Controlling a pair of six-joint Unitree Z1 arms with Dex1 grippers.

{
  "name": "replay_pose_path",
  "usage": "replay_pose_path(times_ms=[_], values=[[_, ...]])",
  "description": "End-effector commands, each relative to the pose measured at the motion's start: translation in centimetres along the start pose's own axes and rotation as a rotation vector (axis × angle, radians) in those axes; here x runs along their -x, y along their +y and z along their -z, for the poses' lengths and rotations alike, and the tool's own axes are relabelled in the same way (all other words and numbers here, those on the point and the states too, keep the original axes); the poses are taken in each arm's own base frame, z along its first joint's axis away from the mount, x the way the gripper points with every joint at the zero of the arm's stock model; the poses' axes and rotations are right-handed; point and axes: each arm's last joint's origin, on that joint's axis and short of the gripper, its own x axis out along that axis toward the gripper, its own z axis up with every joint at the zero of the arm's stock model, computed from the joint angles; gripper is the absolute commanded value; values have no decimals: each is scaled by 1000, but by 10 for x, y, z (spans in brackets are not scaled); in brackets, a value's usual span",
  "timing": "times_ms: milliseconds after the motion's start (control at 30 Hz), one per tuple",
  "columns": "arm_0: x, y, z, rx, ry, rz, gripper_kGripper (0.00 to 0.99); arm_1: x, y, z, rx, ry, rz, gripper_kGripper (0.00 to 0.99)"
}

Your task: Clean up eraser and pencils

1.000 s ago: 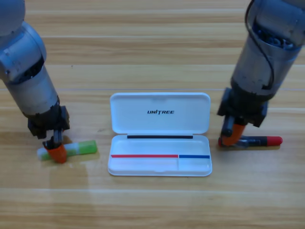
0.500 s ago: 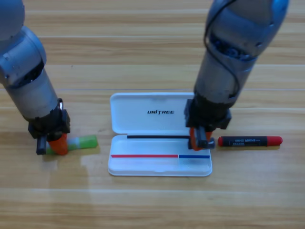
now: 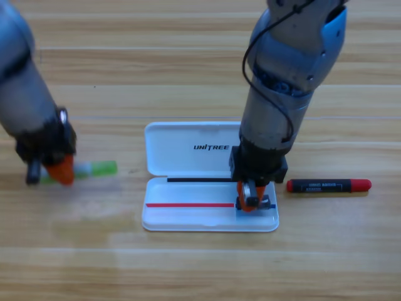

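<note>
Reaching down from the top edge, the right gripper (image 3: 252,202) is held over the small right compartment of the open white case (image 3: 188,216); it pinches the eraser, which shows on both sides of its fingertips. At far left, the green pencil (image 3: 94,168) is pinched at its pale end by the left gripper (image 3: 57,172). The red pencil (image 3: 329,185) lies on the table (image 3: 200,269) just right of the case.
</note>
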Motion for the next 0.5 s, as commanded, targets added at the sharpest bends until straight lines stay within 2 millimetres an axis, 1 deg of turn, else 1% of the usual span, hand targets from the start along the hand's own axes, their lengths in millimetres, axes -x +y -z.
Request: replay_pose_path(times_ms=[33,167,500], values=[[38,-4,3,-20,-34,-42,0,-38,3,-6,15,69,-74,0],[42,-7,6,-19,-32,-39,0,-40,0,-3,7,75,-73,0],[53,-10,10,-17,-40,-47,0,-34,-3,4,-8,84,-59,0]])
